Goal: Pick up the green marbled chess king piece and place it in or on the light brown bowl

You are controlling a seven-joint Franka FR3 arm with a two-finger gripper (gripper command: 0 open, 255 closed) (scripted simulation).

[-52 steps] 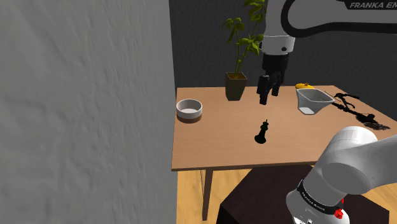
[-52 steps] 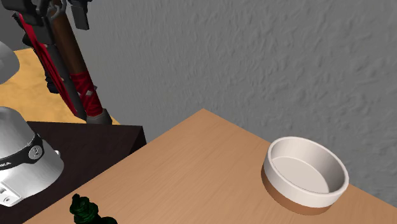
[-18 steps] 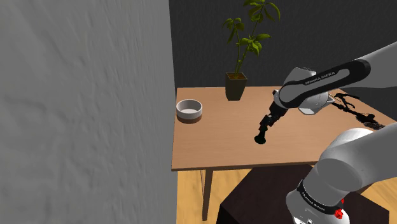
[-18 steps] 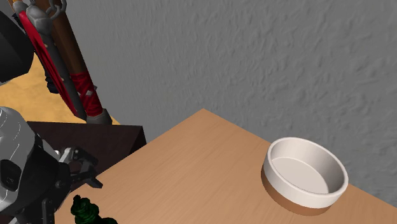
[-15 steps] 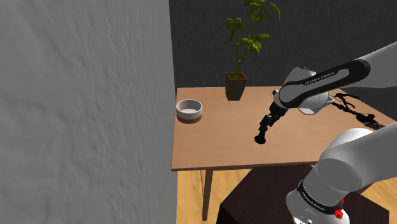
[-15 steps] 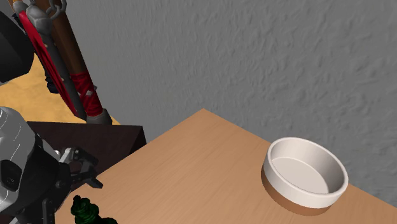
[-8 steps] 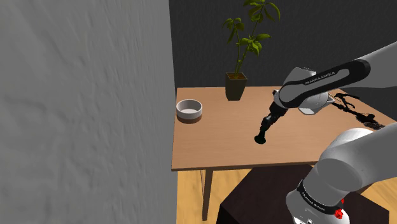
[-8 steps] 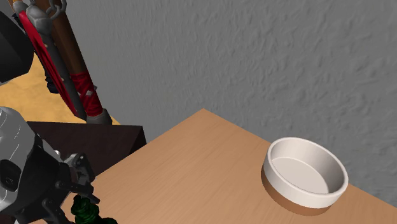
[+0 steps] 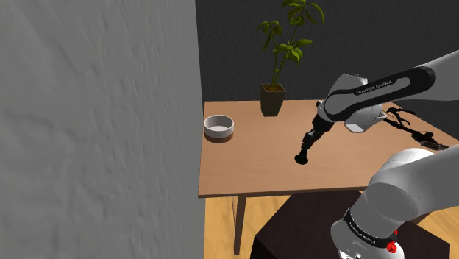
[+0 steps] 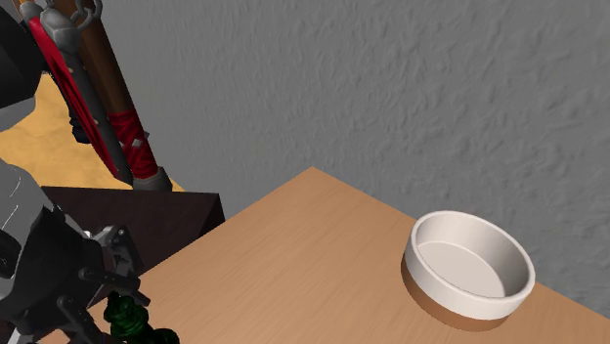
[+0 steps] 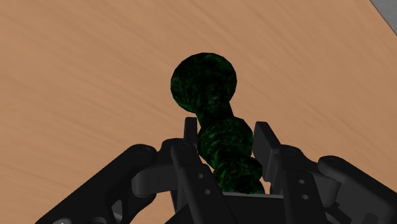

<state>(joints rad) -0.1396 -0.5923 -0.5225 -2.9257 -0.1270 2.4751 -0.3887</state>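
Since the all-black two-finger gripper [image 11: 226,141] is clamped narrowly on the dark green marbled chess king [image 11: 215,121], mid-frame in the shoulder view on the brown wooden table [image 9: 250,173], the grasp appears made, and the next move calls for lifting toward the round white, brown-based bowl [image 9: 219,135] at upper left.

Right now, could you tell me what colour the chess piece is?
The chess piece is dark green, marbled with black; the wrist view shows it best.
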